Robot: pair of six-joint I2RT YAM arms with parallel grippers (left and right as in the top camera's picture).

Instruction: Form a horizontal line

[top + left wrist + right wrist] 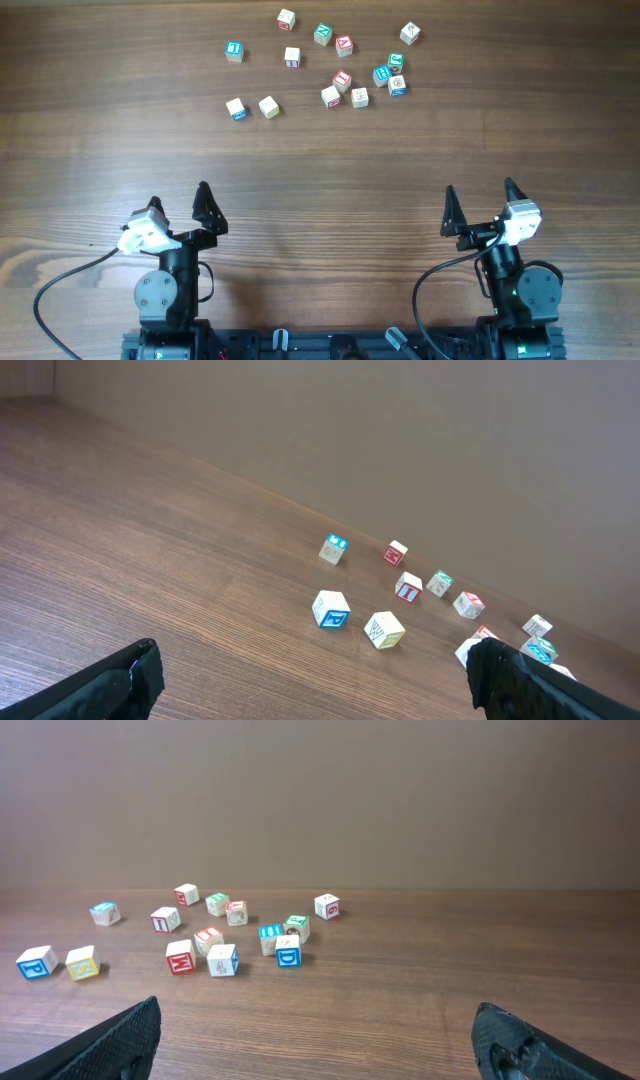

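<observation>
At the near edge, left gripper (178,195): jaws spread wide, holding nothing, above bare worktop (320,180), well apart from every cube.
At the near edge, right gripper (480,188): equally wide and empty, on the right side.
Nearest pair: a blue-faced cube (237,109) and a yellow-faced cube (268,107) sit left of centre, just beside each other with a gap between.
Right cluster (360,97): about six letter cubes bunched close, right of centre and slightly farther. Whether any touch, I cannot tell.
Far scatter: a lone blue cube (233,51) at far left, a green cube (323,34) near the middle, a pale cube (409,34) at far right, with others between, each turned its own way.
Horizontal line: not formed yet. Its cubes all lie loose across the far half of the worktop.
Handling, as a judgement: small, light, stiff wooden blocks, not fragile. The smooth faces probably slide on the wood and twist if pinched off-centre.
Where to hold: across two opposite flat faces, low on the cube, jaws square to those faces. Rotated cubes call for a wrist turn first. In the cluster, outer cubes likely give the fingers more room.
</observation>
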